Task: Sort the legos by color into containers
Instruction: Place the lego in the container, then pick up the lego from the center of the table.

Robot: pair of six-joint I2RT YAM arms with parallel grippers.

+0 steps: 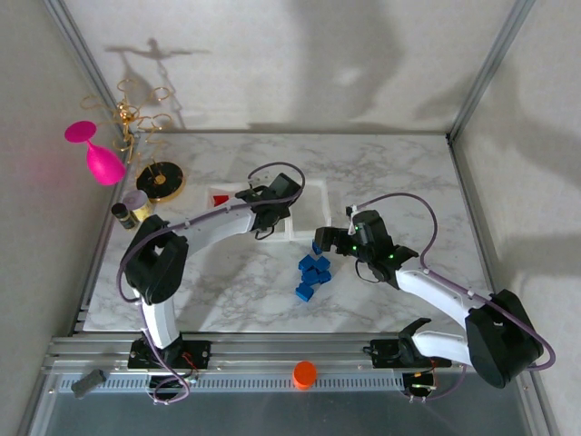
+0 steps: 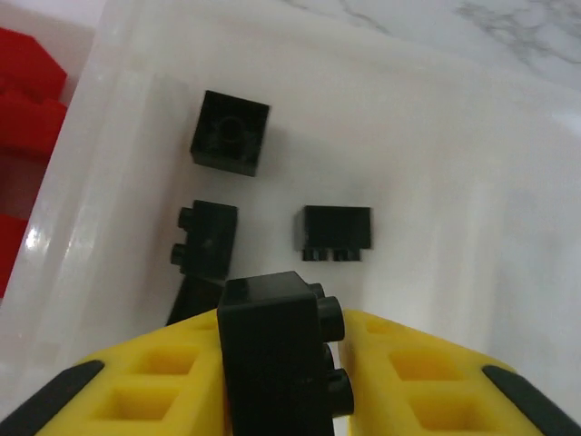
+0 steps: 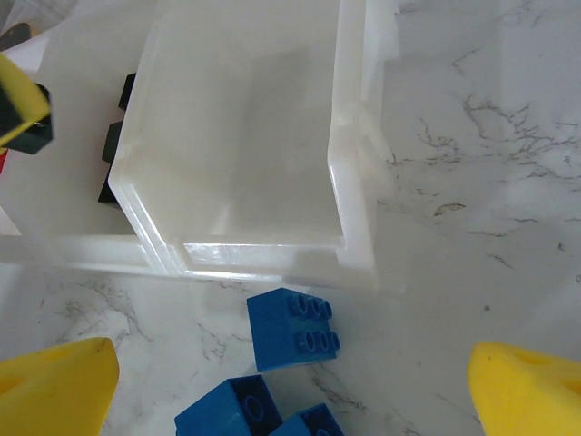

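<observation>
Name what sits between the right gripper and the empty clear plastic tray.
Blue plastic lego bricks on the white marble tabletop, as the right wrist view shows.

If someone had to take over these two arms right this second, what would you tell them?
The left gripper is opening around a black brick over the middle tray, which holds other black bricks.
The right gripper is open above the blue bricks on the table, beside the empty right tray.
Red bricks lie in the left tray.
Left to do: drop the black brick, then move all the blue ones.
</observation>
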